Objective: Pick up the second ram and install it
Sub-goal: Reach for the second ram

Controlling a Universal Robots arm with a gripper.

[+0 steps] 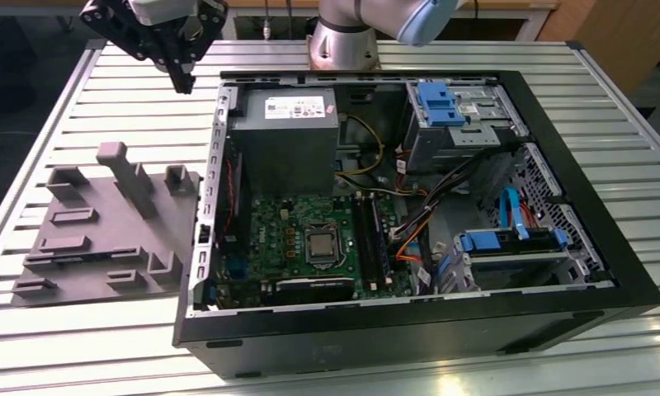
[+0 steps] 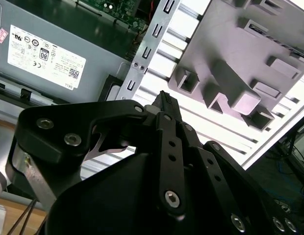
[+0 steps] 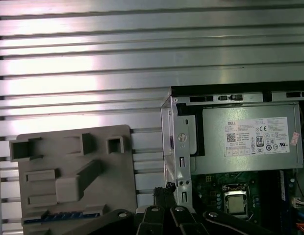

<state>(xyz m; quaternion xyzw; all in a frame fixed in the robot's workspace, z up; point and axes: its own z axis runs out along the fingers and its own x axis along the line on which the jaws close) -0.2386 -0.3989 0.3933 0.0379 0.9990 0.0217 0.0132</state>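
The slatted table [image 1: 77,338] bore the open computer case [image 1: 418,330], with the grey tray [image 1: 82,235] just beside it. The gripper [image 1: 182,82] hung above the table, fingers closed together and empty. In the first wrist view, the second ram [image 3: 61,216] lay in the tray

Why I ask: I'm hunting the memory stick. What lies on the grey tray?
In the first wrist view the second ram sits in the grey tray near one edge, beside raised blocks. The gripper covers the tray's corner next to it.
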